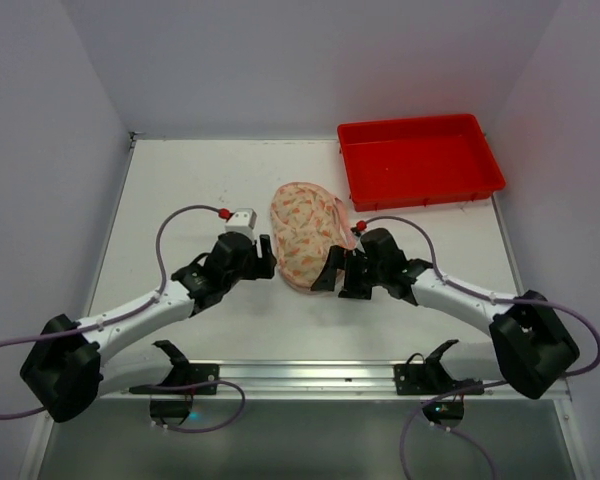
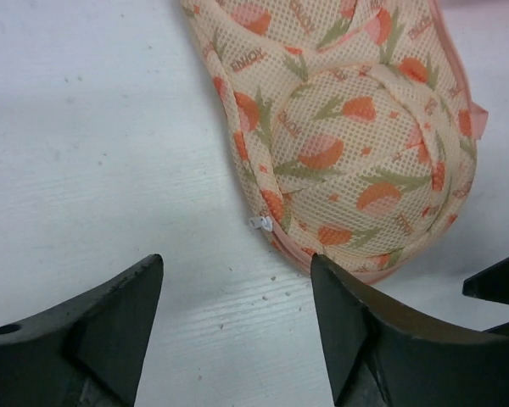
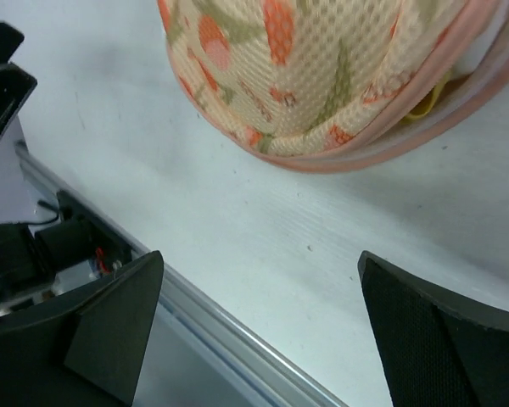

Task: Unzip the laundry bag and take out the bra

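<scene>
Top external shows you are partway through: the laundry bag (image 1: 305,235) looks unzipped on the worktop (image 1: 180,180), bra not out, left pincer (image 1: 267,258) and right pincer (image 1: 338,280) both open and empty.

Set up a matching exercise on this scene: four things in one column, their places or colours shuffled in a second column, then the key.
Things
1. laundry bag
2. plastic tray
3. left gripper
4. right gripper

Descriptions
A. open, at the bag's right side in the top view
B. red, at the far right
C. open, at the bag's left side in the top view
D. cream mesh with orange floral print and pink edging

Pairs: 1-D, 2-B, 3-C, 4-A
</scene>
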